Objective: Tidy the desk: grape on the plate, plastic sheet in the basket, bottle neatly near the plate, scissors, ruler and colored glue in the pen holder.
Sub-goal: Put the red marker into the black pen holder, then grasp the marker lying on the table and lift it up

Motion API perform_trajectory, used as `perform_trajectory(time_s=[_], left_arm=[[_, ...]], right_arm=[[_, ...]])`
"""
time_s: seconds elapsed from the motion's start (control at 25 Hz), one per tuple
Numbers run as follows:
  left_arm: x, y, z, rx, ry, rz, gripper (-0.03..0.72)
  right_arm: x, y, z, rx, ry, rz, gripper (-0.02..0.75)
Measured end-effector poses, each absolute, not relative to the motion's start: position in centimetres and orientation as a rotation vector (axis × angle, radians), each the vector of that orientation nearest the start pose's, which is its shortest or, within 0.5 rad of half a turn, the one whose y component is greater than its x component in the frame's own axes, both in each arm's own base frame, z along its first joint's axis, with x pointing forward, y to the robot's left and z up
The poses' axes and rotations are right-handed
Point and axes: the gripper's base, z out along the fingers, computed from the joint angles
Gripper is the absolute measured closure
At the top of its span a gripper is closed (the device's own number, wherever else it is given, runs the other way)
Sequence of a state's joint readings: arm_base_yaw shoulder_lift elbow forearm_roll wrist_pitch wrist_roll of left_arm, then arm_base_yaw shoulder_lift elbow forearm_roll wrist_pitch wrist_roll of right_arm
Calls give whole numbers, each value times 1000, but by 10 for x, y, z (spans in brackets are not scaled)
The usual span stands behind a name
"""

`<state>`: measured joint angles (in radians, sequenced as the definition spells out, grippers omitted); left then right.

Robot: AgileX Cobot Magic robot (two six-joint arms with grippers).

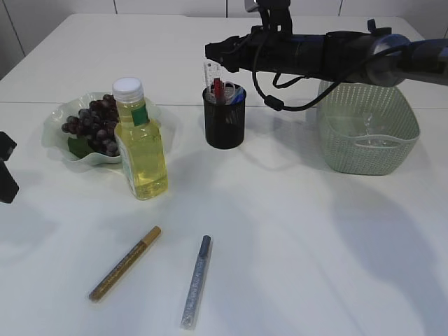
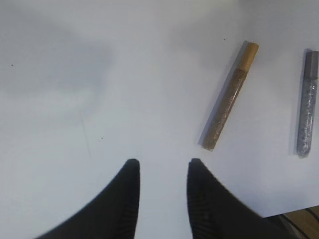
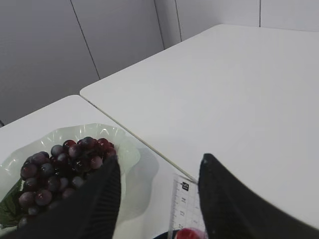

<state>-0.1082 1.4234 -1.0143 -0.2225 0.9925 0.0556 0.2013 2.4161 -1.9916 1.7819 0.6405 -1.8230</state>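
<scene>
Left tool [image 2: 162,172] jaws parted, empty, above white table [image 2: 99,99]; gold glue pen [image 2: 228,97], silver glue pen [image 2: 307,104] right of it.

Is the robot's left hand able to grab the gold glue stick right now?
Probably yes. The left hand hovers open over bare table, and the gold glue stick lies flat just ahead to its right. Nothing sits between them, and the silver glue stick lies apart, off to the side.
</scene>
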Motion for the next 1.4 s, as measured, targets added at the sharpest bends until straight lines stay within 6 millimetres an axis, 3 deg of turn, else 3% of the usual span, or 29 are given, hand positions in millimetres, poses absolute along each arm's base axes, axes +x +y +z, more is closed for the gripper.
perform_trajectory(time_s=[0.24,0.4,0.6,0.88,1.04,1.16,1.4], left_arm=[[262,-45,263,95,2875,-301,449],[262,-45,263,95,2875,-301,449],[262,-45,263,94,2872,-301,449],[264,-45,264,90,2849,-298,449],[265,-45,264,88,2839,-297,449],[265,-45,264,88,2837,-296,449],[266,-45,264,87,2833,-296,450]], right_arm=[[533,158,213,-491,1756,714,319],[521,151,247,-480,1877,655,318],[486,144,296,-537,2095,622,319],[424,152,338,-564,2454,457,320],[403,170,337,-507,2599,365,321],[389,189,326,-515,2693,300,321],[356,226,283,-552,2863,277,326]])
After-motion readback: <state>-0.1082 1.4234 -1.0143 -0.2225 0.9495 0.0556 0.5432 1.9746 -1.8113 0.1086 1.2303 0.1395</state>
